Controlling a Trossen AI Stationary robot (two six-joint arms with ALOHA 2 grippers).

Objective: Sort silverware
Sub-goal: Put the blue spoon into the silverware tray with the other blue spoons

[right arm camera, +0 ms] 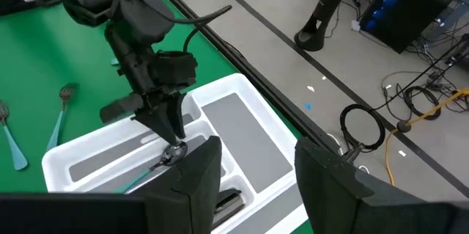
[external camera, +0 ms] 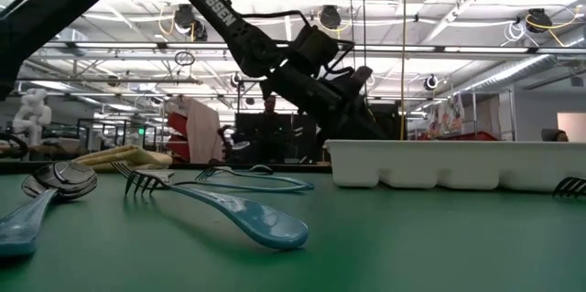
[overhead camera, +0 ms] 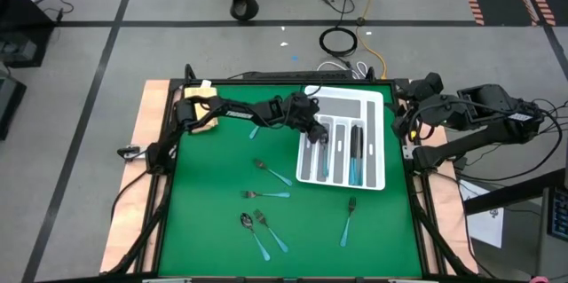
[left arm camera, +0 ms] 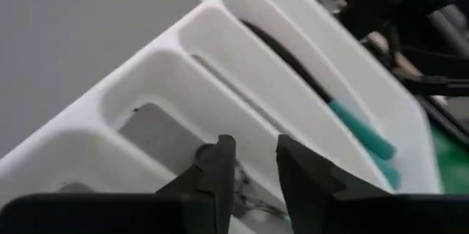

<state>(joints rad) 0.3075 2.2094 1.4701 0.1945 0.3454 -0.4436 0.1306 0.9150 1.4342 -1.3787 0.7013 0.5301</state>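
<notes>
Your worktop carries the white tray; the left end effector hangs over its slots, fingers parted, a spoon just below them, seemingly let go; several pieces lie left of it, so you'd lift and fetch one; the right end effector waits open beside the tray.

Teal-handled silverware: six pieces lie flat, scattered on the green mat, others lengthwise in tray slots

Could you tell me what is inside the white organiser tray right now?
The white organiser tray holds teal-handled silverware in its long slots. The left gripper hangs over a left-hand slot, covering part of it.
</notes>
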